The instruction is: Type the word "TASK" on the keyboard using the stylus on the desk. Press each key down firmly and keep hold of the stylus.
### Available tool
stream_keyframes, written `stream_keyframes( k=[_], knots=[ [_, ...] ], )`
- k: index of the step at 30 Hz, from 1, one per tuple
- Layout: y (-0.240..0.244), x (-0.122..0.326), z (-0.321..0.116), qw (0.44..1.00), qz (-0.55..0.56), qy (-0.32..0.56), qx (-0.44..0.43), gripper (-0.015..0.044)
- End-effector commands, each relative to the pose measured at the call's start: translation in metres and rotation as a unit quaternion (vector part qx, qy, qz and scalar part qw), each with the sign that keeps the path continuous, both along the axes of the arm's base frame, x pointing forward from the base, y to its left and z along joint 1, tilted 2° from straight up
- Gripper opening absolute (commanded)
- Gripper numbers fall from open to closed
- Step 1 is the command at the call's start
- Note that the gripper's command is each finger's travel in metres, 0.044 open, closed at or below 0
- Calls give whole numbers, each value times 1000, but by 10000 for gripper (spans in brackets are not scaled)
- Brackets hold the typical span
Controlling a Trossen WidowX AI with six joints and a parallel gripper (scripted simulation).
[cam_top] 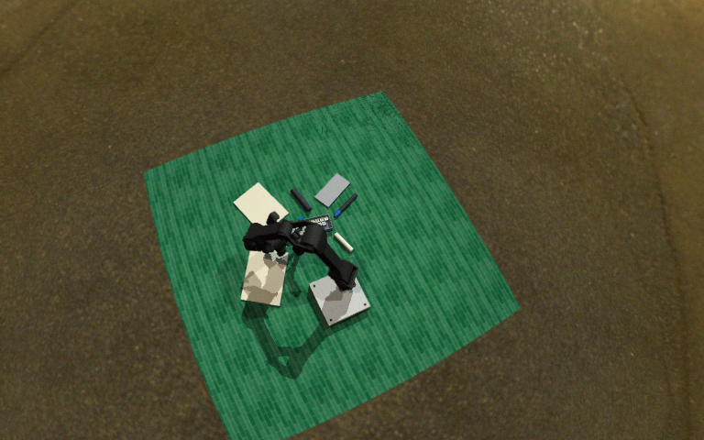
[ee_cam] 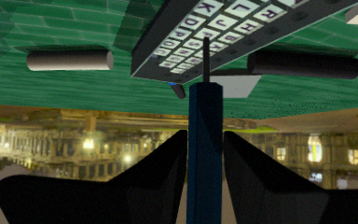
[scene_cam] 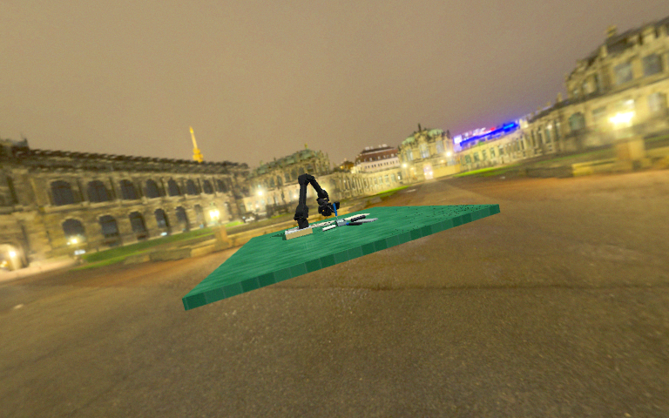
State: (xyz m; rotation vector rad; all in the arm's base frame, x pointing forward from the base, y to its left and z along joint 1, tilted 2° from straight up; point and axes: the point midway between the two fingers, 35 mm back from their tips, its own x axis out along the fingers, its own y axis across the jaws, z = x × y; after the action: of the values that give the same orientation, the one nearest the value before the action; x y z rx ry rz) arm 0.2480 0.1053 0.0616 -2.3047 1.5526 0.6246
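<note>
My gripper (scene_cam: 335,204) (ee_cam: 205,133) is shut on the blue stylus (scene_cam: 335,212) (ee_cam: 205,109), which stands roughly upright with its thin dark tip pointing at the keyboard. The keyboard (cam_top: 328,222) (ee_cam: 221,21) is a dark block with white lettered keys. In the wrist view the tip overlaps the keys around the F. I cannot tell whether it touches a key. In the top view the arm covers part of the keyboard and hides most of the stylus.
A pale cylinder (cam_top: 343,242) (ee_cam: 70,61), a black cylinder (cam_top: 300,199) (ee_cam: 303,64), a grey slab (cam_top: 333,190) (ee_cam: 240,86) and a black pen with a blue end (cam_top: 347,203) lie around the keyboard. Two cream sheets (cam_top: 259,201) (cam_top: 262,285) lie left of it on the green mat (cam_top: 415,259).
</note>
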Motion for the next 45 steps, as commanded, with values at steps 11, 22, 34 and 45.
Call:
stream_keyframes(
  k=[11,22,34,45],
  knots=[
    [0,-1,-7,1000,-2,2,-2,81],
    [0,-1,-11,1000,-2,2,-2,81],
    [0,-1,-16,1000,-2,2,-2,81],
    [0,-1,-18,1000,-2,2,-2,81]
  ],
)
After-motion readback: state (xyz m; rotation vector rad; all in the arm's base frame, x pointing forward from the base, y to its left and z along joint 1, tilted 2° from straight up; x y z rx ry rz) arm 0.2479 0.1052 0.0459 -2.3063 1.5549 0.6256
